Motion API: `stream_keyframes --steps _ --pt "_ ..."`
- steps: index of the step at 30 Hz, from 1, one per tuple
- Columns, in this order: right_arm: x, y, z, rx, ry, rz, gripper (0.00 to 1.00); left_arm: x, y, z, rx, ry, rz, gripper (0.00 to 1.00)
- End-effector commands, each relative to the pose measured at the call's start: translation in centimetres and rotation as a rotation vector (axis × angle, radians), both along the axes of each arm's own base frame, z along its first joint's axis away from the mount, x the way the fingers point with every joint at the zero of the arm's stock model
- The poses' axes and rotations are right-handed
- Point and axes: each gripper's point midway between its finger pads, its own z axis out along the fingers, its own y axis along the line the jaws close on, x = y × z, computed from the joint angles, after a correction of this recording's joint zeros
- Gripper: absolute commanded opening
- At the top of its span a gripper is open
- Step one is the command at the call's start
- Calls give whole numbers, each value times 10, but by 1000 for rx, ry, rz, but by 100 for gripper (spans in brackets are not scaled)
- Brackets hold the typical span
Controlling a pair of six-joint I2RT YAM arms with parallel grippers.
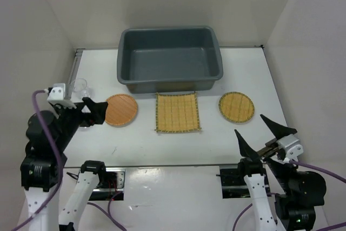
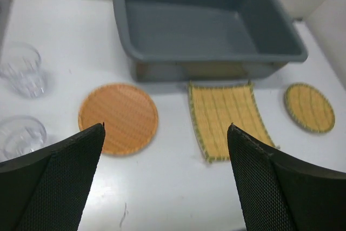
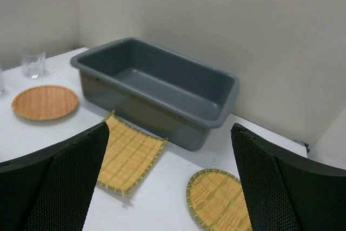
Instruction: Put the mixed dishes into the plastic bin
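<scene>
Toward the far wall, the grey bin (image 1: 162,30) sits mouth up and empty, long axis left-to-right; just in front lie the orange plate (image 1: 121,110), slat tray (image 1: 177,112) and yellow plate (image 1: 236,106), cups (image 2: 21,70) far left; seemingly staged within reach. Left gripper (image 2: 166,128) and right gripper (image 3: 169,125) hover spread wide, holding nothing.

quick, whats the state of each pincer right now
left pincer: open, holding nothing
right pincer: open, holding nothing
</scene>
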Motion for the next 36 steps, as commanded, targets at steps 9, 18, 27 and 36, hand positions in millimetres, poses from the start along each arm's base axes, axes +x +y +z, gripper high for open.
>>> stream_keyframes --steps 9,18,27,36 --pt "-8 47 -84 -492 -56 281 99 5 -45 -99 -261 401 -151 100" --pt "10 19 -17 -316 -137 51 99 21 -67 -149 -244 675 -238 100" --pt "90 26 -51 -171 595 184 99 26 -130 -207 -101 976 -258 100" --pt "106 61 -120 93 1260 381 99 49 -183 -236 -55 953 -213 100"
